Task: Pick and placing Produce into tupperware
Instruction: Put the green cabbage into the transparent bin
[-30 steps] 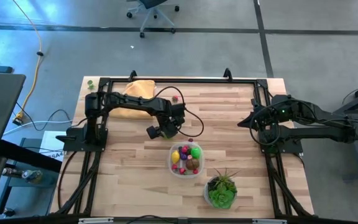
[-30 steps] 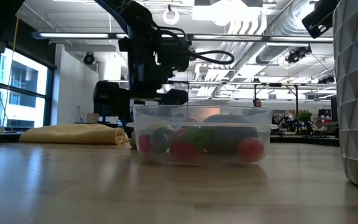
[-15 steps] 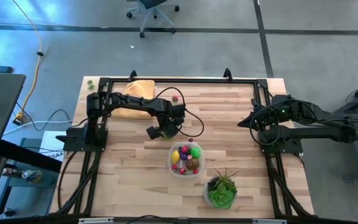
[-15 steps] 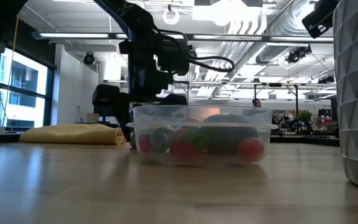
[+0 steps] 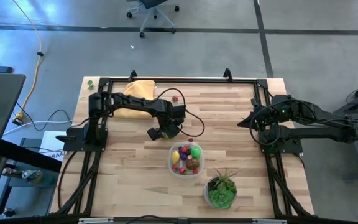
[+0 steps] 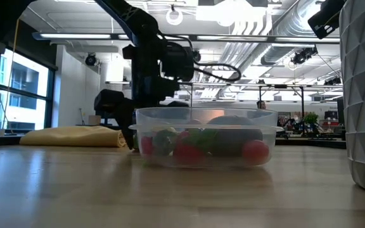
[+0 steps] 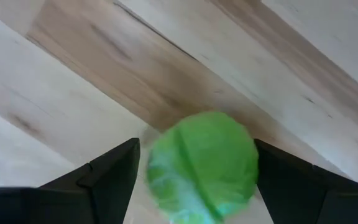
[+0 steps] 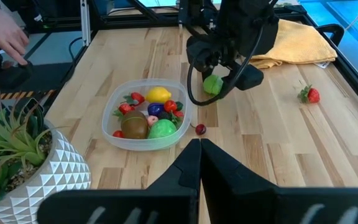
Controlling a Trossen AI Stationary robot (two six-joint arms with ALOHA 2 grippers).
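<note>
left gripper (image 7: 194, 168) spread wide around a round, leafy green cabbage (image 7: 202, 165) on pale wood table (image 7: 73, 93); right gripper (image 8: 199, 163) clenched.

- Worktop (image 5: 135, 180): pale wood planks, smooth.
- Tupperware (image 8: 114, 112): clear glossy plastic.
- Cloth (image 8: 303, 40): soft yellow fabric.
- Pot (image 8: 55, 177): white, faceted, matt.
</note>
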